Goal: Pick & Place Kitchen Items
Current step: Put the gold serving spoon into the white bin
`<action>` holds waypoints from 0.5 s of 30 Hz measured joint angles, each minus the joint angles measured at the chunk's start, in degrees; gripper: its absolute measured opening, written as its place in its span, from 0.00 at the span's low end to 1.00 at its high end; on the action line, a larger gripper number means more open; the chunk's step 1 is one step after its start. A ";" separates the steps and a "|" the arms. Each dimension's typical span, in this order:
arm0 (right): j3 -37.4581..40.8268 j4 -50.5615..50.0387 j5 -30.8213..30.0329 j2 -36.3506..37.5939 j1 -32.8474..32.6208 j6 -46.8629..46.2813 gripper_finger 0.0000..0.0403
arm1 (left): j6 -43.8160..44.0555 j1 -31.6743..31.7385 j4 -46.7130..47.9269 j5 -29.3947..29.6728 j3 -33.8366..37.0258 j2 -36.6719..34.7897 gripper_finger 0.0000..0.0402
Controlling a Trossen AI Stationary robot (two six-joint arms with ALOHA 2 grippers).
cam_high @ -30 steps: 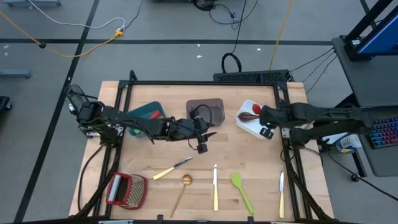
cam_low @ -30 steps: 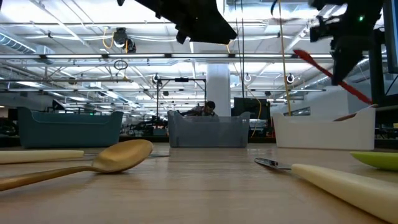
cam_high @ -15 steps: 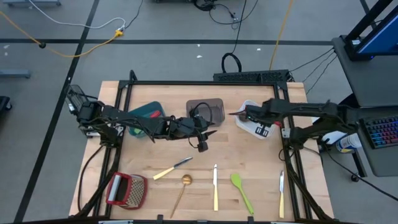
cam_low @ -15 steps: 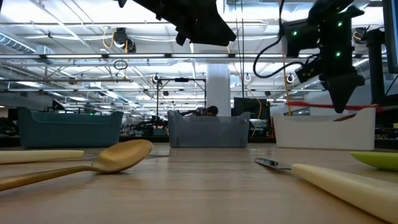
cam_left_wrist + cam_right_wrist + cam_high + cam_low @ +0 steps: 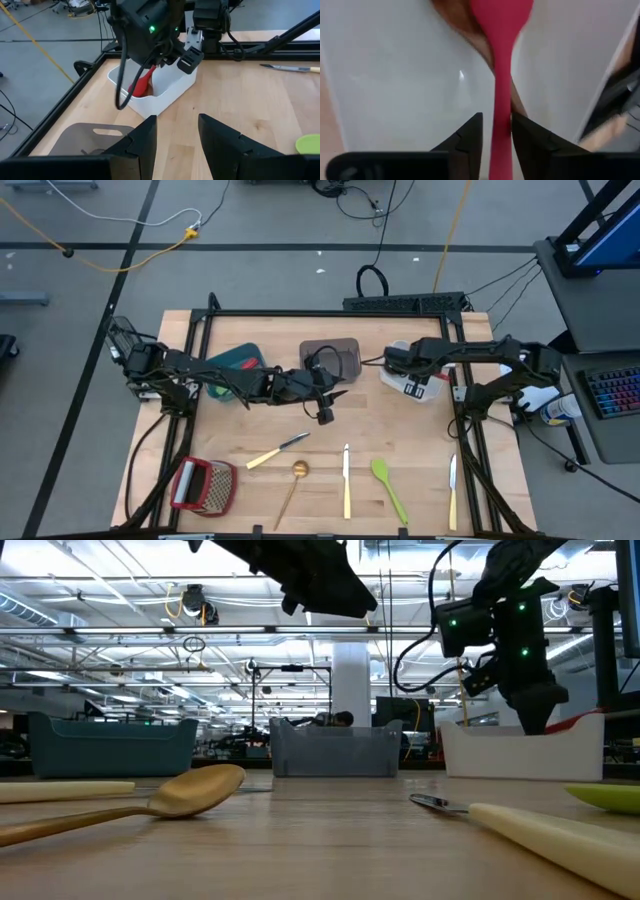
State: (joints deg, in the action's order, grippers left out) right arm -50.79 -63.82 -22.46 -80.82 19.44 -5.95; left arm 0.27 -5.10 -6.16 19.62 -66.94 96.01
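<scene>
My right gripper (image 5: 396,366) reaches steeply down into the white bin (image 5: 408,383) at the table's far right. A red silicone spoon (image 5: 502,30) has its handle between the gripper's open fingers. Its head lies low in the bin, over a brown wooden spoon (image 5: 454,20). From the left wrist view the red spoon (image 5: 142,83) leans inside the bin under that gripper. My left gripper (image 5: 326,406) hangs open and empty above the table's middle. Two cream-handled knives (image 5: 346,480) (image 5: 277,450), a gold spoon (image 5: 295,478) and a green spatula (image 5: 388,485) lie flat near the front. My right gripper has the red spoon's handle (image 5: 502,117) between its two fingers, coming from above and pointing down along it. A strip of white bin shows between one finger (image 5: 472,134) and the handle. The handle lies close against the other finger (image 5: 522,134). The head rests in the bin.
A teal bin (image 5: 236,361) and a grey bin (image 5: 331,354) stand at the back, left of the white one. A red-framed grater (image 5: 203,485) lies front left, another knife (image 5: 452,490) front right. Black frame rails run along the table's edges.
My right gripper has swung toward the table's left and sunk into the white bin, tipping from slanting to steeply downward. The red spoon, held slanting above the bin's rim a second ago, has come down with it; its head is now inside the bin.
</scene>
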 joint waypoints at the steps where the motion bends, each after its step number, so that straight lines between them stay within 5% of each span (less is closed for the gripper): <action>1: 0.00 0.55 0.00 -0.04 0.00 0.31 0.26 | 0.00 0.00 0.28 0.02 0.00 0.00 0.37; 8: 0.00 -0.47 -4.35 0.88 -1.14 -1.08 0.39 | 0.22 0.00 1.61 -0.24 0.02 0.00 0.37; 15: -0.02 -0.62 -2.35 5.91 -6.70 -4.95 0.43 | 5.06 -0.17 7.55 -0.63 0.02 0.00 0.37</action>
State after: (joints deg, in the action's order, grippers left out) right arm -50.81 -64.45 -24.81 -74.90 12.75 -10.89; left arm 5.34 -5.28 1.39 18.98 -66.92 96.01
